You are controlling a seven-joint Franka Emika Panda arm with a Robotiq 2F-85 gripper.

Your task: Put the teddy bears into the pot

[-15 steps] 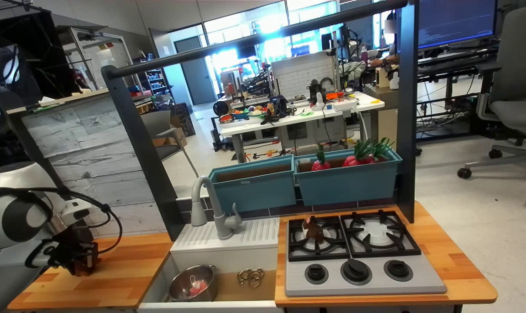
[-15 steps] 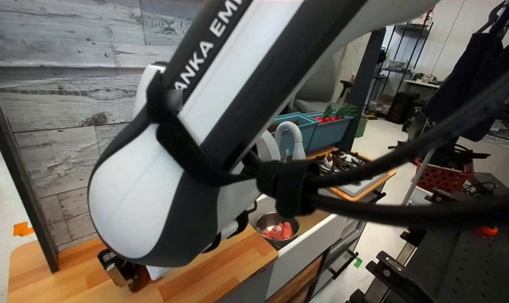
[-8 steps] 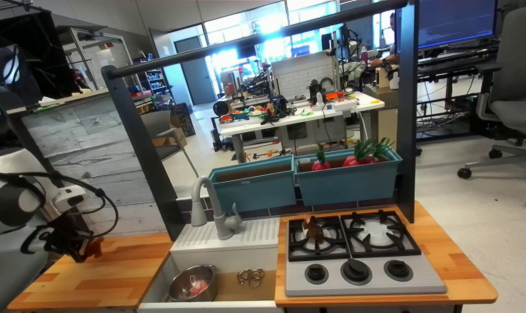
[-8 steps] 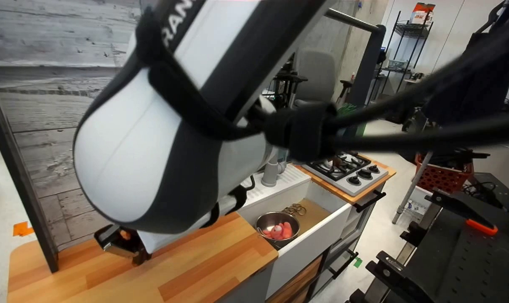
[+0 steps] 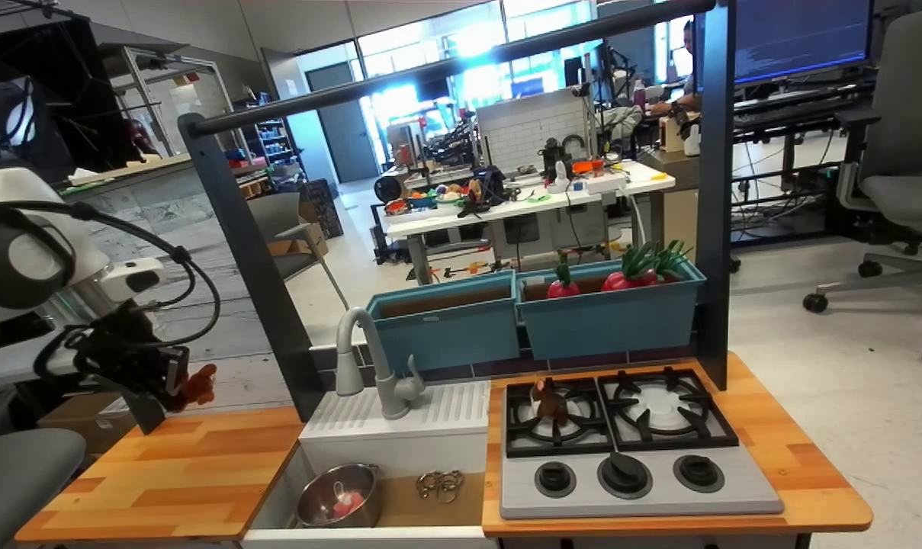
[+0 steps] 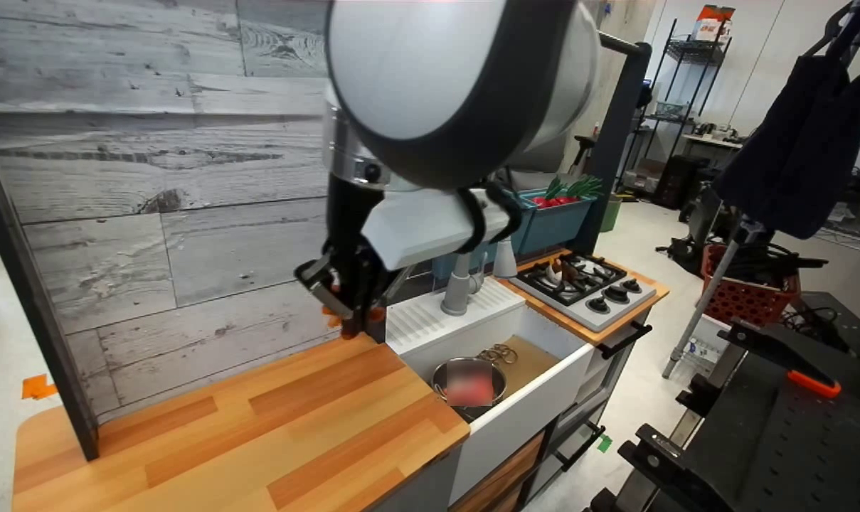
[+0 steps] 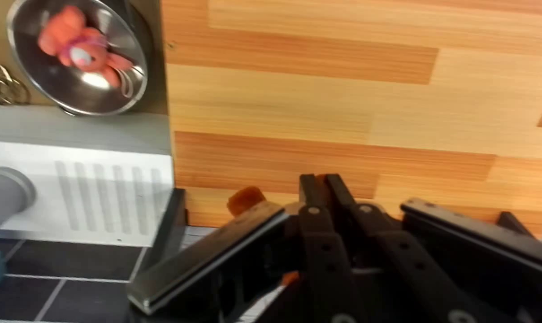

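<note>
1. At far left, above the wooden counter (image 5: 171, 473), up it goes: the gripper (image 7: 320, 181) has just climbed well clear of it, swinging towards the sink (image 5: 392, 451) side too.
2. Between its jaws, and it's a catch! They pinch a rust-red teddy bear (image 5: 200, 383), which pokes out on the gripper's sink side. The bear has come up with the lift, so the grasp looks sound, though a hold on so soft a thing could yet slip.
3. Lower than the gripper, and to its right in an exterior view, sits the pot (image 5: 317, 496), unmoved in the sink; by the wrist view, a pinkish teddy bear (image 7: 80, 47) already lies inside. One home, then, and this looks like the last one needed. The call now, I'd say: across, down over the pot's middle, jaws apart.
4. Farther right again, well apart from the gripper, the stove (image 5: 579, 499) carries a brown toy (image 5: 552, 408); that seems no part of this play.
</note>
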